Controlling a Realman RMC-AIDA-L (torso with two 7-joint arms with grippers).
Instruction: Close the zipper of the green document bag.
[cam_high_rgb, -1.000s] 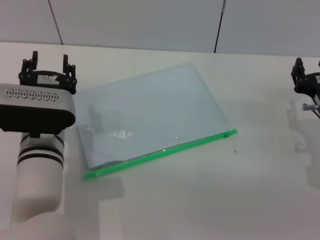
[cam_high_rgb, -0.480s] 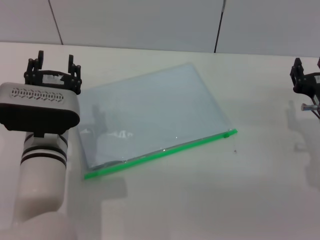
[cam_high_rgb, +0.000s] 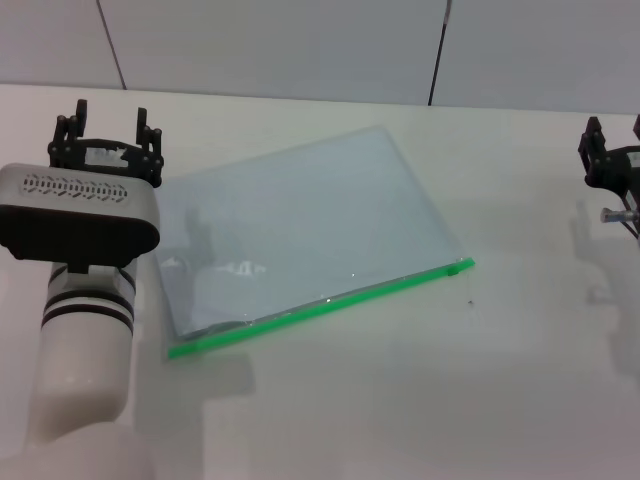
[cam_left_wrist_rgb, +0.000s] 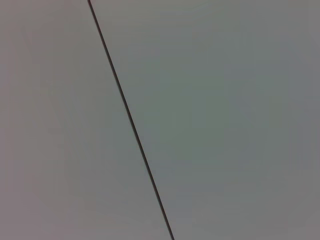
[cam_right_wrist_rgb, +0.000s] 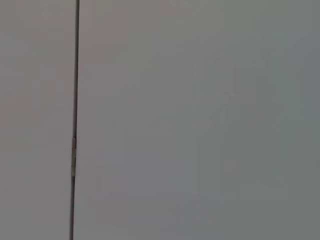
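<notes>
The broad white desk (cam_high_rgb: 420, 400) carries the green document bag (cam_high_rgb: 300, 225), a large flat translucent pale-blue plastic pouch lying at a slant near its middle. The zipper (cam_high_rgb: 310, 312), a thin bright green strip, runs along the bag's near long edge, its small slider tab (cam_high_rgb: 455, 267) at the right end. The left gripper (cam_high_rgb: 108, 140) hovers beside the bag's left edge, fingers spread, holding nothing. The right gripper (cam_high_rgb: 610, 160) hangs far right; whether its fingers are spread I cannot tell.
</notes>
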